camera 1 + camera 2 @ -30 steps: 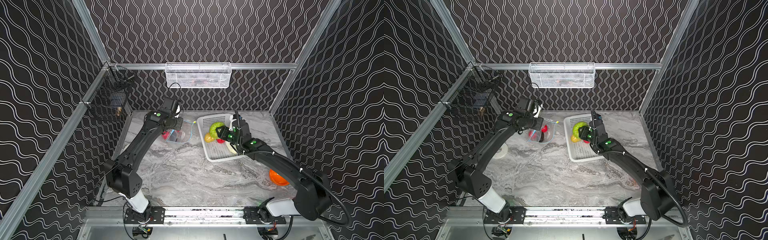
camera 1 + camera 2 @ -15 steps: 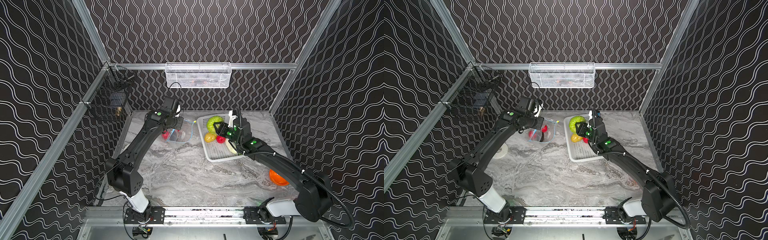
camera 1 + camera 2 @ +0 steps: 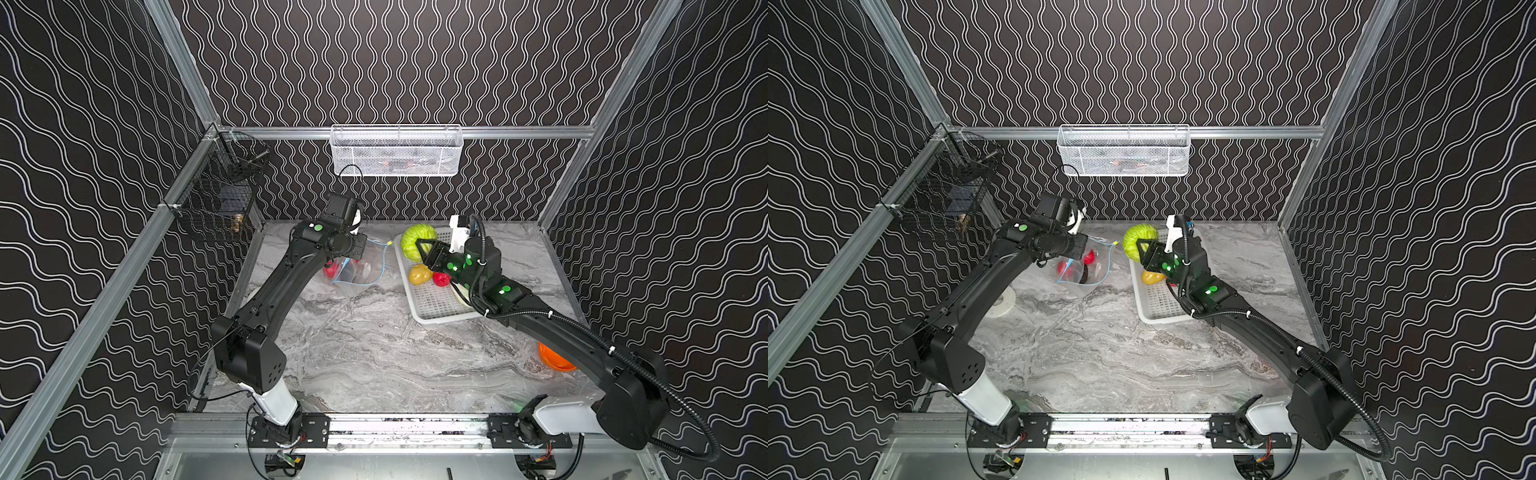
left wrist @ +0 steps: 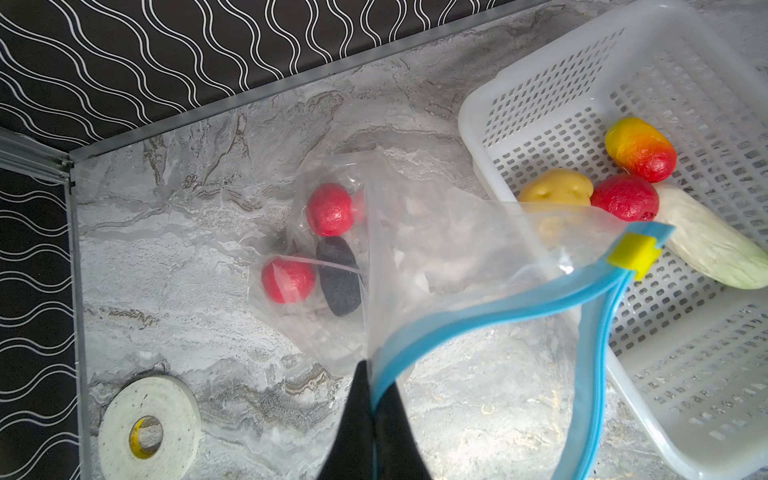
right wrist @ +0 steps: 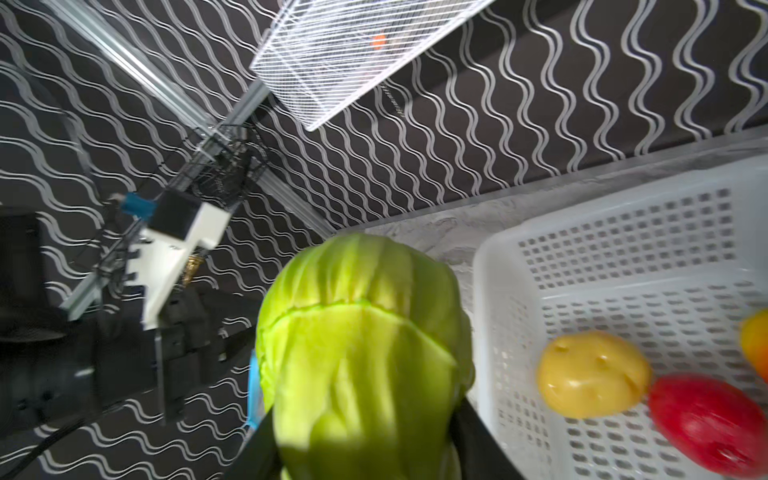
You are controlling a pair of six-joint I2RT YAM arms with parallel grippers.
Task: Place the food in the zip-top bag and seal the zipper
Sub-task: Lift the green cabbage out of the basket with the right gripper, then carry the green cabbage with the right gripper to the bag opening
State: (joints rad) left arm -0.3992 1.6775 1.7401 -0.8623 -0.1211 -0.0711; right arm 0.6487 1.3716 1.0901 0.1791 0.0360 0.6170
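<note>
The clear zip-top bag [image 4: 436, 249] lies on the marble, its mouth gaping. My left gripper [image 4: 374, 399] is shut on the blue zipper [image 4: 498, 299] strip, which it holds raised; the yellow-green slider [image 4: 633, 253] sits at the far end. Two red rounds [image 4: 329, 209] and a dark avocado [image 4: 338, 276] lie inside the bag. My right gripper [image 5: 365, 436] is shut on the green cabbage [image 3: 417, 241], held above the white basket's [image 3: 436, 320] far left corner, beside the bag [image 3: 361, 270]. The basket contains a potato [image 4: 557, 189], a red round [image 4: 623, 197], a mango [image 4: 640, 149] and a radish [image 4: 706, 249].
A white tape roll [image 4: 149, 428] lies on the table left of the bag. An orange bowl [image 3: 555, 359] sits at the right, partly under the right arm. A white wire basket [image 3: 395, 149] hangs on the back wall and a black cage [image 3: 216, 208] on the left rail.
My right gripper has lifted the cabbage out of the basket and carried it left toward the bag. The left gripper has kept its hold on the bag's mouth.
</note>
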